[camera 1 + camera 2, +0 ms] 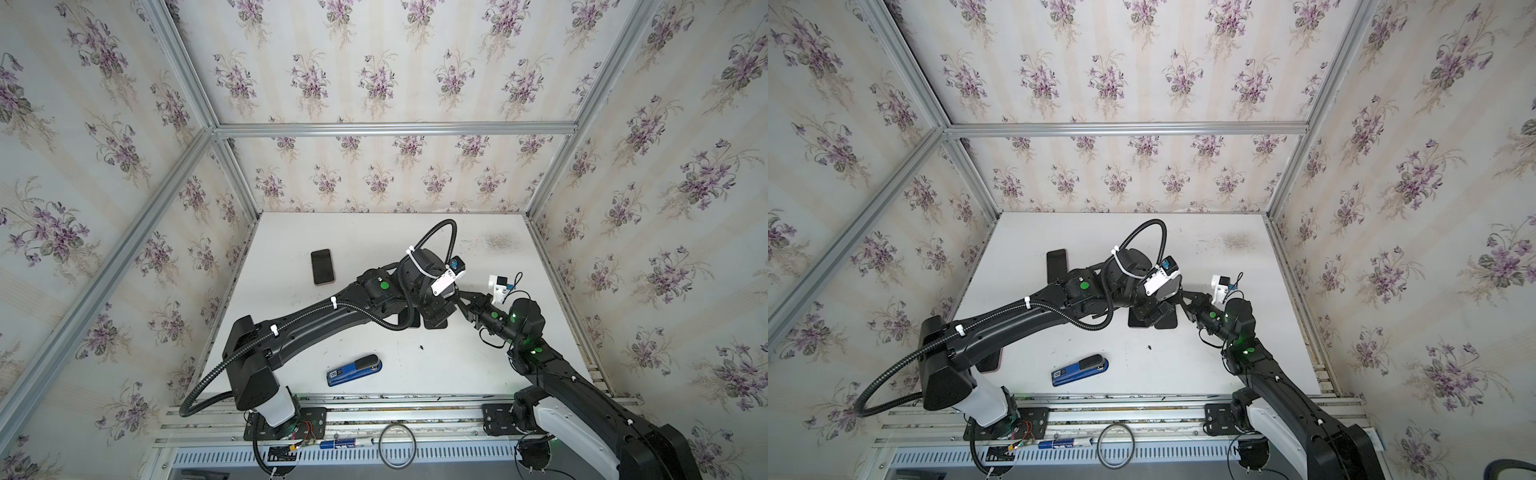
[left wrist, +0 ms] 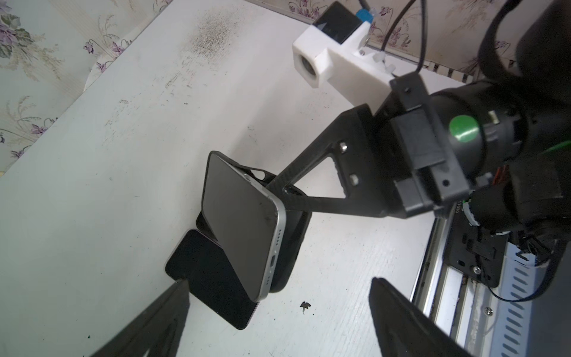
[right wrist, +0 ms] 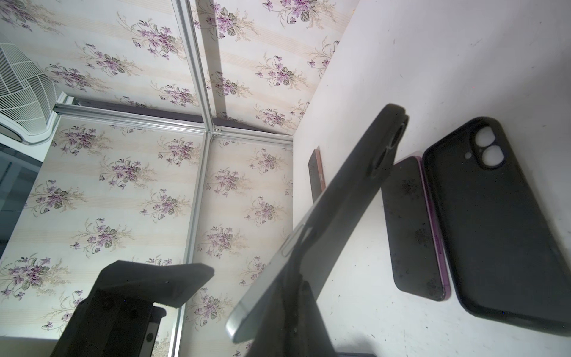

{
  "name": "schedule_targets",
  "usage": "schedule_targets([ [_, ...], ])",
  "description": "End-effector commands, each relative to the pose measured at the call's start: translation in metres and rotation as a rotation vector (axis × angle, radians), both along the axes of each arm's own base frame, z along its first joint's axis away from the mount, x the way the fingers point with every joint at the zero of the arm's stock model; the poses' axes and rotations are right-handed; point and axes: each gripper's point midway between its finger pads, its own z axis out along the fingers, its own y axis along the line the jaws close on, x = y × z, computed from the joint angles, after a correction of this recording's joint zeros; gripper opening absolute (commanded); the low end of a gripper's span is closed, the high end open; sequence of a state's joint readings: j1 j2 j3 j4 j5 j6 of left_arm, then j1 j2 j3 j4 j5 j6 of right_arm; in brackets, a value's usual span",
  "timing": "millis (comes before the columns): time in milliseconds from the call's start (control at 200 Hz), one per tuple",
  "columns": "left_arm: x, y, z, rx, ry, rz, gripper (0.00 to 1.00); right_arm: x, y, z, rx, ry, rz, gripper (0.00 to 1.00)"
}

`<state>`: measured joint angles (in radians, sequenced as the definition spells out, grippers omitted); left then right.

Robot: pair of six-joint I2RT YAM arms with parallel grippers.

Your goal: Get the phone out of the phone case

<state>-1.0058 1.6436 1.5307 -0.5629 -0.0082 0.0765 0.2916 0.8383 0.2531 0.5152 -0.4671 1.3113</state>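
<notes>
On a white worktop (image 1: 332, 232) inside flowered walls, both top views show the two arms meeting right of centre, their wrists covering what they work on. A blue stapler (image 1: 354, 370) lies near the front edge. A spare phone (image 1: 322, 267) lies flat, well apart toward the back left. In a top view only, a dark flat slab (image 1: 988, 362) peeks out beside the left arm's base.

The left wrist view uncovers the work. The phone (image 2: 241, 222), silver-edged and tilted, sits partly out of its black phone case (image 2: 296, 244), with one corner of the case standing clear of it. The right gripper (image 2: 279, 185) is clamped on the case's rim. The left gripper (image 2: 278, 281) is spread wide, its fingers on either side of the phone's lower end, holding nothing. A purple phone (image 2: 213, 278) lies flat underneath.

The right wrist view adds what that one hides. An empty case (image 3: 494, 231) lies flat just beside the purple phone, its camera holes showing. The spare phone (image 3: 316, 173) lies farther off.
</notes>
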Motion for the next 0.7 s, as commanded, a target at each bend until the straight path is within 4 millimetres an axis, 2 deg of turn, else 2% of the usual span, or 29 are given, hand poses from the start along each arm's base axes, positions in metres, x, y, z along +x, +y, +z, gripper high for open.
schedule_targets([
  [0, 0.007, 0.002, -0.002, 0.033, -0.025, 0.023, 0.89, 0.0, 0.001, 0.018, 0.026, -0.071, 0.007, 0.0],
  [280, 0.017, -0.003, -0.013, 0.068, -0.03, 0.044, 0.83, -0.002, 0.001, 0.019, 0.039, -0.072, 0.009, 0.0],
  [695, 0.032, -0.007, -0.026, 0.111, -0.047, 0.092, 0.67, -0.006, -0.001, 0.017, 0.047, -0.071, 0.005, 0.0],
])
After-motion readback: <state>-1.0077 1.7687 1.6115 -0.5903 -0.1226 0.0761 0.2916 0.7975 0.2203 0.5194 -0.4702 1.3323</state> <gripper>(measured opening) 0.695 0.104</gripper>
